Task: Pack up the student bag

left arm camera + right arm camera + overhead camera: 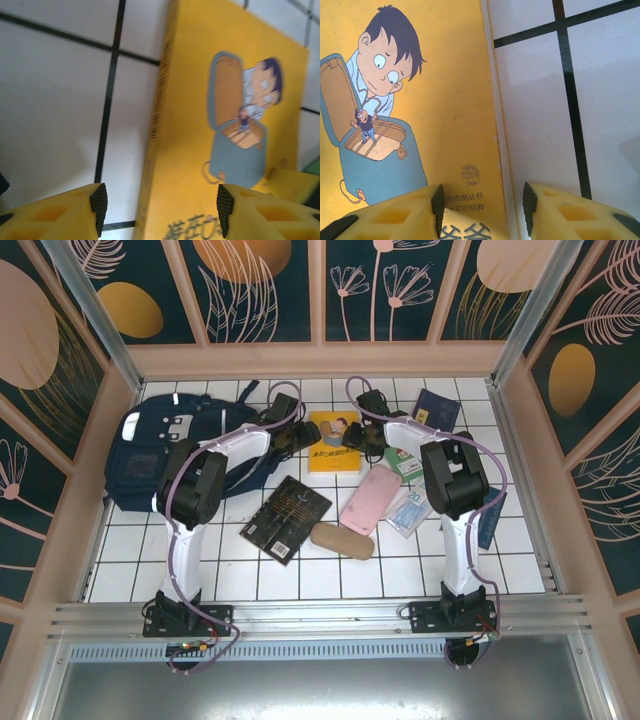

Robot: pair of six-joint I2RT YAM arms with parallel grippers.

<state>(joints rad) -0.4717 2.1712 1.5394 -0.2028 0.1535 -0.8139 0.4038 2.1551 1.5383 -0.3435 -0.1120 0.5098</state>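
Now: the left gripper (159, 210) and right gripper (484, 207) flank the yellow book (335, 440) at mid-table, one on each side.

- The left gripper has its jaws spread astride the book's spine edge. One pad (99, 202) is over bare tile and the other over the cover. It pinches nothing.
- The right gripper also has its jaws apart, astride the opposite edge. It holds nothing.
- I cannot tell whether any pad touches the cover.

The bag (165, 455) lies flat at the far left of the table, only a small gap from the book and beyond the left gripper. The book's long axis runs away from the arm bases, so both grippers meet it on its long edges.

Judgement: the book has to travel left to reach the bag, and the left arm is the nearer one for that carry. I cannot make out the bag's opening.

The top view gives the layout: the bag, a black book (287, 518), a pink case (372, 498) and a tan case (342, 540) nearer the bases. The wrist views give what the wrists hide from above: each book edge lying between open pads, and the cover drawing.
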